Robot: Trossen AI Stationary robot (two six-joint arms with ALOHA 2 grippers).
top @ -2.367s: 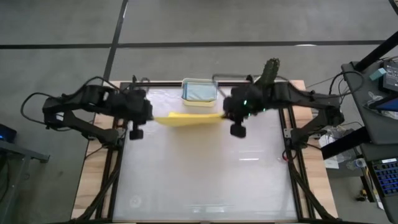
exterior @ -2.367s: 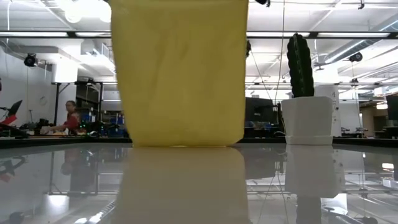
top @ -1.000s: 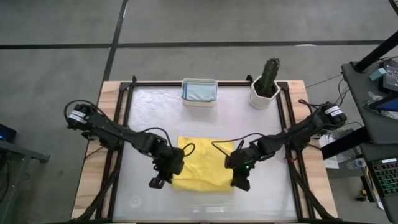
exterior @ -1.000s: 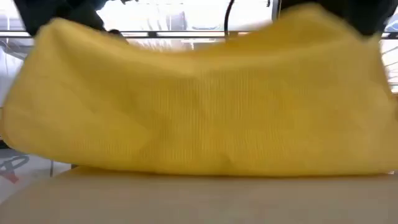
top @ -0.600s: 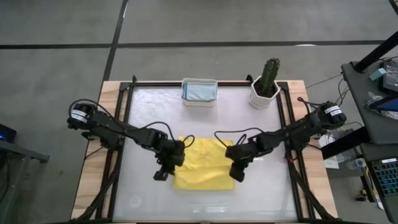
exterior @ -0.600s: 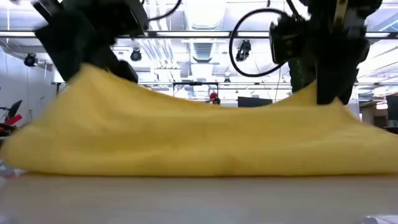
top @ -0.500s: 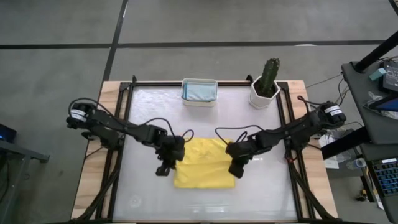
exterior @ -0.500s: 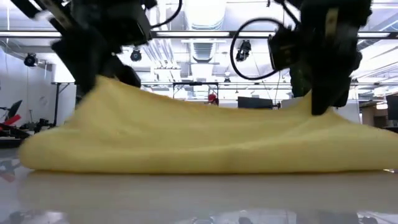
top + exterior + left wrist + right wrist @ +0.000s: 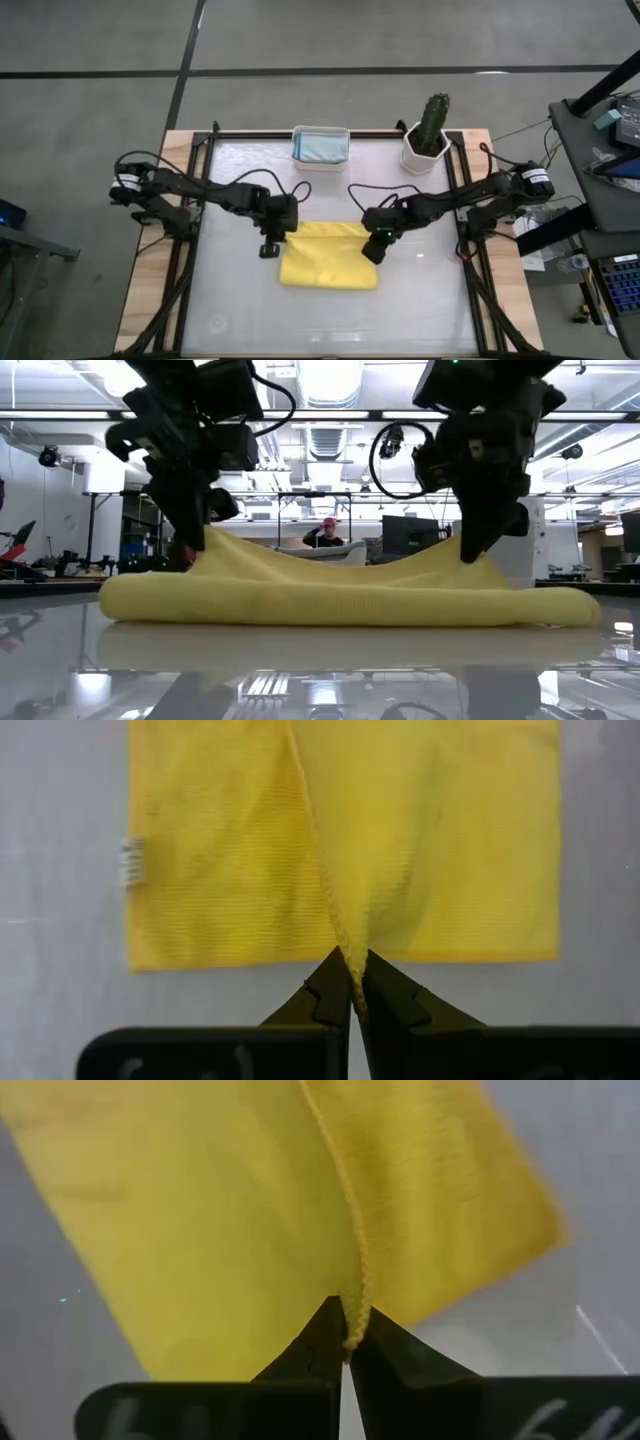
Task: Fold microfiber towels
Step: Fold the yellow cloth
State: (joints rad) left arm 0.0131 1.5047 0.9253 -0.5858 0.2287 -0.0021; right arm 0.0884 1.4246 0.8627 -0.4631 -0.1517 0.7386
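The yellow towel (image 9: pixel 328 258) lies in the middle of the table, doubled over on itself, with its fold toward the near edge. My left gripper (image 9: pixel 279 233) is shut on the upper layer's far left corner. My right gripper (image 9: pixel 371 238) is shut on its far right corner. In the low view both corners stand raised above the flat towel (image 9: pixel 340 600), under my left gripper (image 9: pixel 195 548) and my right gripper (image 9: pixel 468 550). A pale blue towel (image 9: pixel 320 146) lies in the white tub. The other towels are out of view. My left gripper pinches the stitched edge at the upper layer's far left corner (image 9: pixel 350 960) between its two fingertips, coming from above and pointing down. That corner is lifted a little and the rest lies slack on the lower layer. My right gripper pinches the stitched edge at the upper layer's far right corner (image 9: pixel 353 1320) between its two fingertips, from above. That corner is raised slightly and the cloth slopes down from it onto the layer below.
The white tub (image 9: pixel 320 160) stands at the table's far edge. A potted cactus (image 9: pixel 428 135) stands at the far right. A person (image 9: pixel 322 532) shows in the room behind the table. Bare tabletop (image 9: pixel 330 320) lies between the towel and the near edge.
Both grippers have gone down and toward the near edge, then partway back toward the far edge, carrying the towel's edge with them. The towel has folded over on itself; its near fold has stayed on the table and the upper layer has settled almost flat.
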